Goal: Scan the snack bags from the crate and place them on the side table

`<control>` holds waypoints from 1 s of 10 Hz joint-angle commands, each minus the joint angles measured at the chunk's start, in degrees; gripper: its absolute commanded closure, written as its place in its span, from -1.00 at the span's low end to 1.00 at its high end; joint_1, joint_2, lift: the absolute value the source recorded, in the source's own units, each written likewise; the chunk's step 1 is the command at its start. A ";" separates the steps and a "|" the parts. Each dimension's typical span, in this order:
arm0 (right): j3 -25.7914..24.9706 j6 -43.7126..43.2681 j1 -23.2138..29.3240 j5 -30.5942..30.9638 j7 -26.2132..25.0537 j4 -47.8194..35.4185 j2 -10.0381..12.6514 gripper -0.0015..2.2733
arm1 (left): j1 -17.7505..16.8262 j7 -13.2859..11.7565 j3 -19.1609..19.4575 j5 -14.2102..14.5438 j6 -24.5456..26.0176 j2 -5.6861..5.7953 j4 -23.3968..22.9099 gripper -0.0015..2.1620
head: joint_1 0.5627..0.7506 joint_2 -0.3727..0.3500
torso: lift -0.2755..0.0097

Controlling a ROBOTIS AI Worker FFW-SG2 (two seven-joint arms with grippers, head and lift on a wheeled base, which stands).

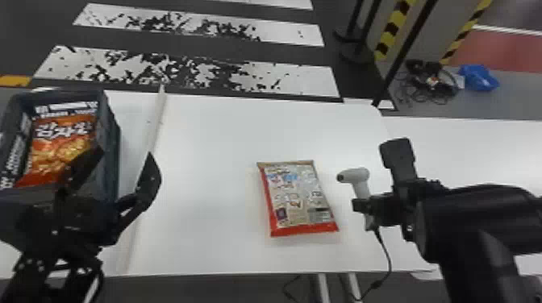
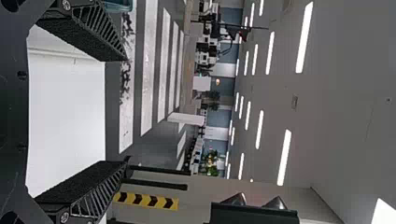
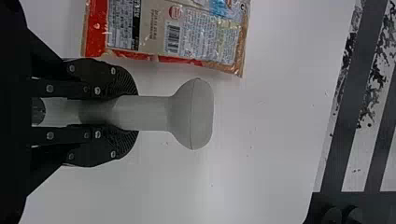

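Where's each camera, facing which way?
On the head: looks forward, down at the white table; both black arms show.
On the left wrist: looks across the striped floor; two black fingers show.
On the right wrist: looks at the table; fingers gripping a grey plastic scanner show.
Head and right wrist share the red-edged plastic snack bag.

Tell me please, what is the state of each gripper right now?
Left gripper: open, holding nothing.
Right gripper: closed, holding the scanner by its handle.
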 commanded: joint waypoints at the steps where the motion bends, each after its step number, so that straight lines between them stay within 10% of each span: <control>1: 0.70 3.95 2.47 0.53 0.77 -5.05 -0.01 0.99 | -0.05 -0.01 -0.04 0.01 0.03 -0.06 0.09 -0.92 | 0.41 -0.32 | 0.58; 10: 8.17 5.53 0.10 0.97 1.91 -0.92 0.43 0.99 | -0.14 -0.01 -0.12 -0.08 0.21 0.20 0.01 -0.92 | 0.41 -0.10 | 0.58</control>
